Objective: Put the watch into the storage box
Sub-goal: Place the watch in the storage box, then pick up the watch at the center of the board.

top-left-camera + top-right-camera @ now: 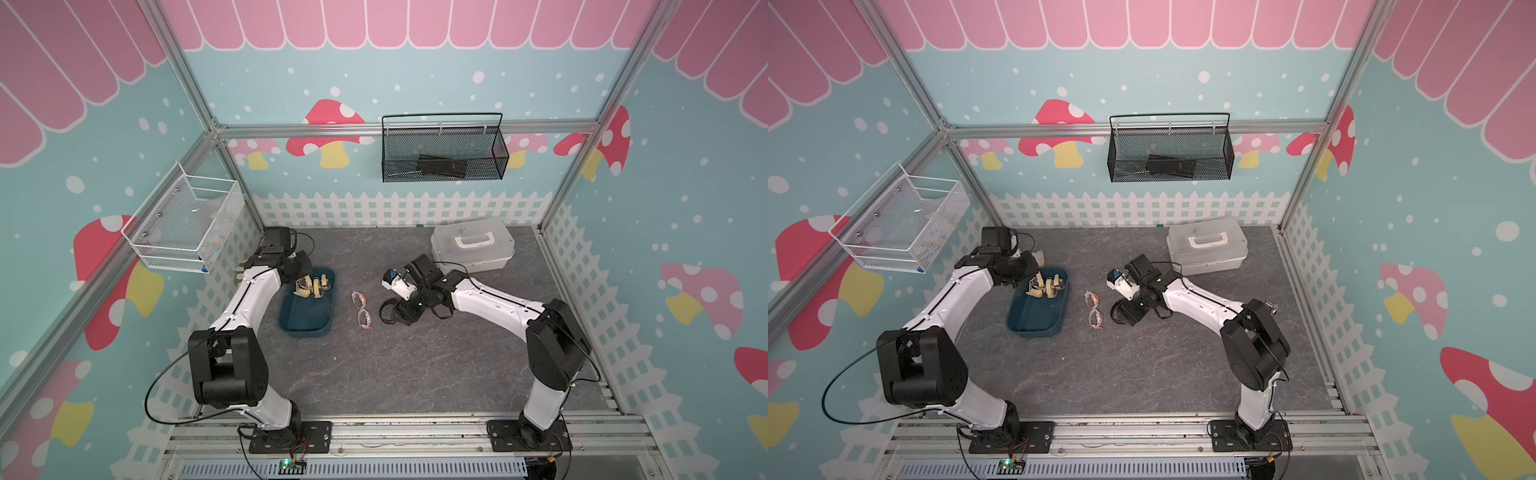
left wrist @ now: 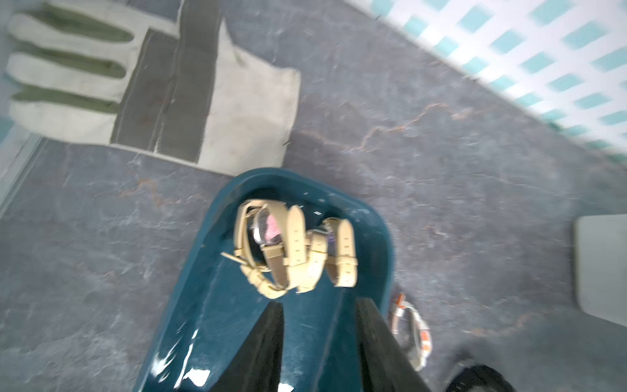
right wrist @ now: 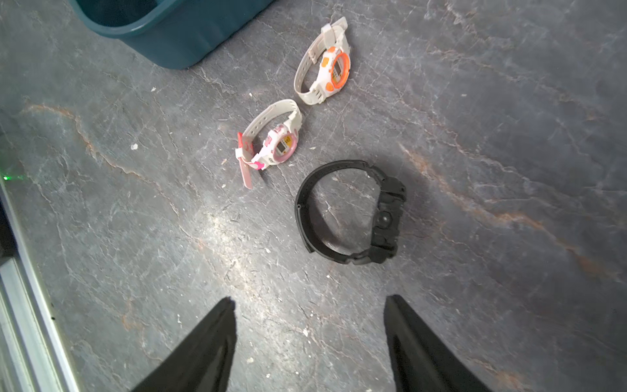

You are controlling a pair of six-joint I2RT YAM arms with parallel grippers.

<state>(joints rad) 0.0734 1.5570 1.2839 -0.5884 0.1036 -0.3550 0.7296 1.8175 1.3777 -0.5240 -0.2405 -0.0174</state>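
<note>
The black watch (image 3: 353,212) is seen lying on its side on the counter (image 3: 509,135), apart from the storage box (image 3: 176,37), where tan watches (image 2: 291,244) are heaped. The right claw (image 3: 309,300) is held spread before it, empty. The strap should be straddled and the pink watch (image 3: 281,146) left unnudged. In both top views the black watch is largely hidden by the arm. Only the left wrist view shows the left claw (image 2: 320,305) parted and empty.

A staged robot test cell, not a lived-in room: aluminium frame posts (image 1: 180,62) carry printed mushroom-and-fence wall panels (image 1: 291,83), two robot arms (image 1: 490,299) are bolted to a slotted rail (image 1: 415,432) — mesh baskets (image 1: 444,158) hang above a stone-look tabletop (image 1: 395,365).
</note>
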